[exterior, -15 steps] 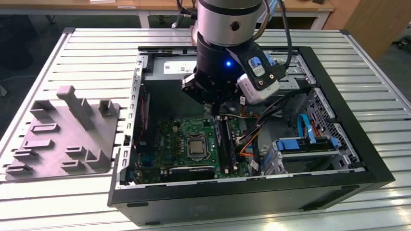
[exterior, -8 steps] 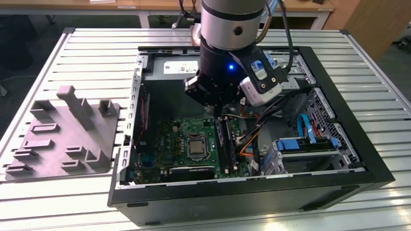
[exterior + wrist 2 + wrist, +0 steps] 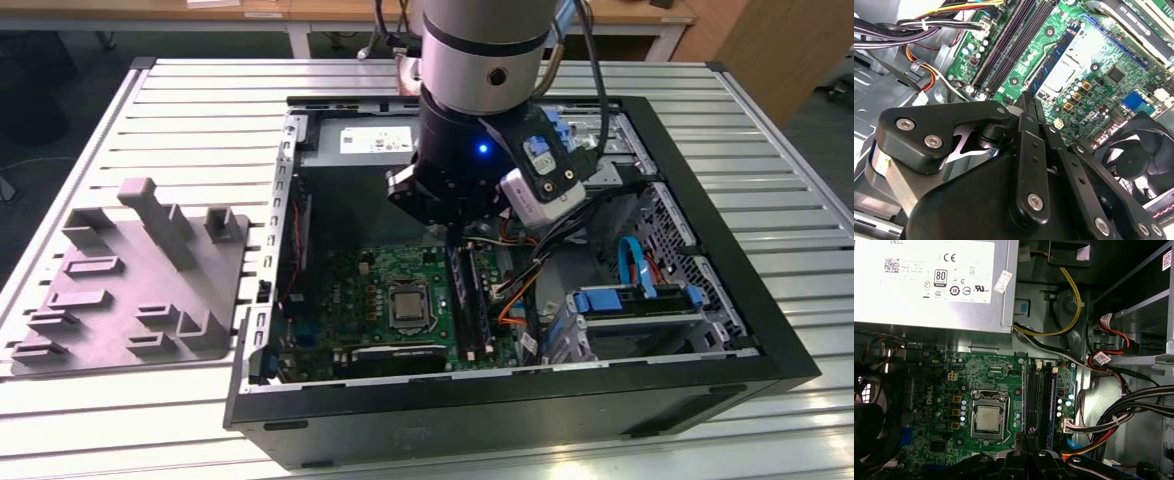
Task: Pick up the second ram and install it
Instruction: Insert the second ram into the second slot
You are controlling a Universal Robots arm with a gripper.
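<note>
My gripper (image 3: 1029, 101) hangs inside the open computer case (image 3: 747, 330), just above the green motherboard (image 3: 380, 290). Its fingers stand close together, shut on the second ram (image 3: 1056, 57), a slim blue-green board with black chips. The stick runs out from the fingertips, parallel to the long black memory slots (image 3: 1004, 50) and raised off the board. Its other half is hidden behind the gripper's black linkages. In the first wrist view the slots (image 3: 1036, 395) lie just beyond the gripper (image 3: 1026, 440), beside the processor socket (image 3: 986, 417). In the exterior view the gripper (image 3: 454, 238) hovers at the slots' far end (image 3: 467, 295).
A silver power supply (image 3: 929, 280) fills the case's far end. Bundled cables (image 3: 1119, 415) run along the side of the slots away from the socket. A black fan (image 3: 1134, 160) sits near the socket. Blue drive brackets (image 3: 641, 300) stand at the exterior view's right, a grey fixture block (image 3: 134, 280) at its left.
</note>
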